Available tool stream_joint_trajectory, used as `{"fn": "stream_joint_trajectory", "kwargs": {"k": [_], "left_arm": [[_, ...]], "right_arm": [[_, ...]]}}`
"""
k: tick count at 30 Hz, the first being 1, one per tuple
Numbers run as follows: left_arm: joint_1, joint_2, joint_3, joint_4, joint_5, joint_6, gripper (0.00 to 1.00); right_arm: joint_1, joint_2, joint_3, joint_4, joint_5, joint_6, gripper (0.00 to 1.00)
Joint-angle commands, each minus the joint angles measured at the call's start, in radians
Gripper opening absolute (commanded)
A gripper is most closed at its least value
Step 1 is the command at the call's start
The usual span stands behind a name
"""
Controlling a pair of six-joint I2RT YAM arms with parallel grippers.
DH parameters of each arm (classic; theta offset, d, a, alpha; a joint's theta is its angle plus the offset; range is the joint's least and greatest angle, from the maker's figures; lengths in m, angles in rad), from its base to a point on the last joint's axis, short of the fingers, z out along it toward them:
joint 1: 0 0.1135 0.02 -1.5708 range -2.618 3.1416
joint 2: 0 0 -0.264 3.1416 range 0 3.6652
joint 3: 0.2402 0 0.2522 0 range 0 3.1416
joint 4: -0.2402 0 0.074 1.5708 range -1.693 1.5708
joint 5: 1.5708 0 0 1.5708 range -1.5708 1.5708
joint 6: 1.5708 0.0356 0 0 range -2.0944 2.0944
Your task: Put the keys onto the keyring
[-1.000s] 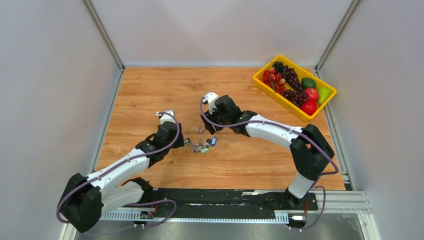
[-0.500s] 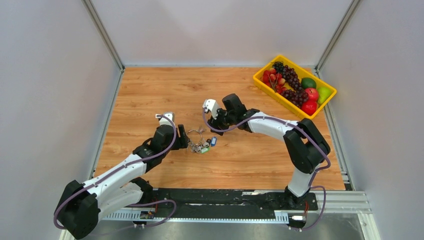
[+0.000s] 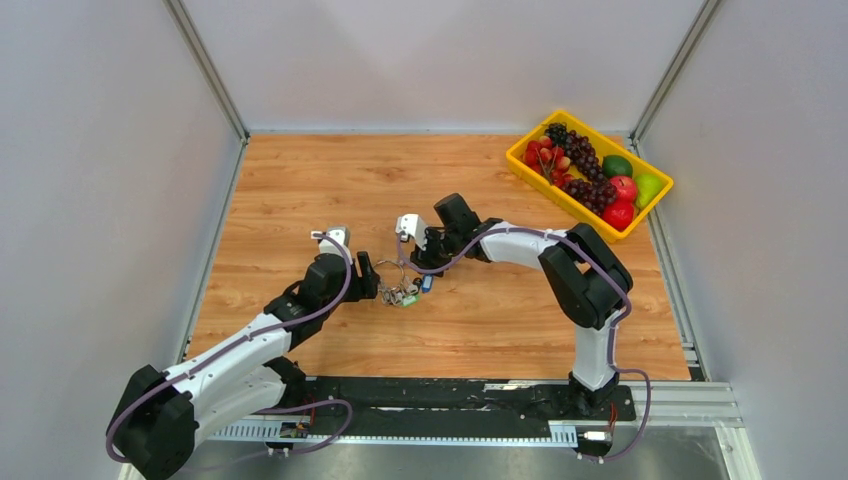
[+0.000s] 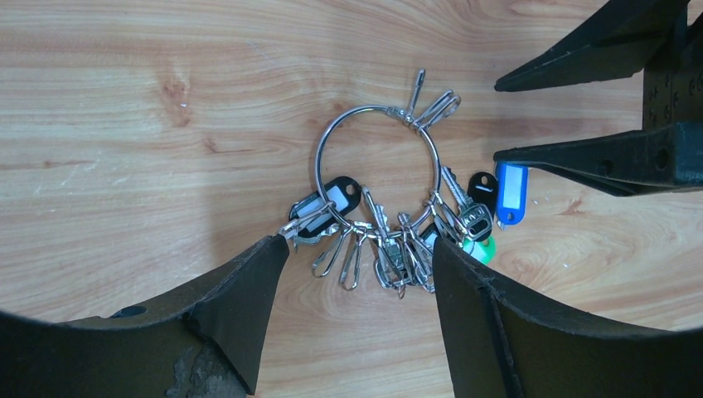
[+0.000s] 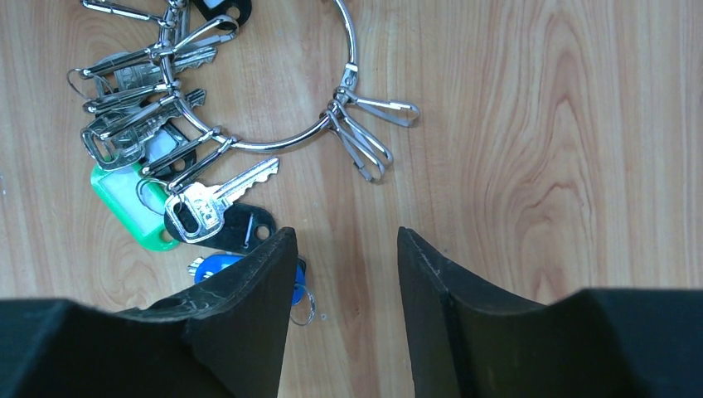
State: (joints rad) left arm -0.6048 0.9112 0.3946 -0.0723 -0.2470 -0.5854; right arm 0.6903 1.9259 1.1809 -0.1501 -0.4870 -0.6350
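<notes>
Nearest me, the left claw stood spread, its fingers straddling the bunched keys at the lower edge of the left wrist frame and pinching nothing. Just above them the ring lay flat on the table, mid-frame. Off the ring's right side lay a blue key, seemingly loose (I'd judge it the one left to thread), its long axis running up and down the frame. Farther off, the right claw was spread too, with only bare wood between its fingers. In its own view the blue key peeked out at lower left, partly under one finger, so the claw sat slightly to the key's right. The right arm was the nearer to it.
</notes>
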Motion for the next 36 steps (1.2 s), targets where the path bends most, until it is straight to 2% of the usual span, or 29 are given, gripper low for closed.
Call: {"fn": "stream_joint_trajectory", "kwargs": {"k": [1,21,27,36], "left_arm": [[0.007,-0.019,-0.017,0.054,0.013,0.013,0.76],[0.006,0.005,-0.031,0.097,0.007,0.033,0.77],[0.007,0.011,-0.031,0.101,0.009,0.037,0.77],[0.007,0.017,-0.029,0.103,0.017,0.028,0.77]], "right_arm": [[0.000,0.021,0.058,0.013,-0.071,-0.070,0.50],[0.024,0.123,0.133,0.004,-0.105,-0.109,0.39],[0.024,0.115,0.133,-0.013,-0.110,-0.118,0.29],[0.025,0.094,0.117,-0.037,-0.111,-0.121,0.00]]}}
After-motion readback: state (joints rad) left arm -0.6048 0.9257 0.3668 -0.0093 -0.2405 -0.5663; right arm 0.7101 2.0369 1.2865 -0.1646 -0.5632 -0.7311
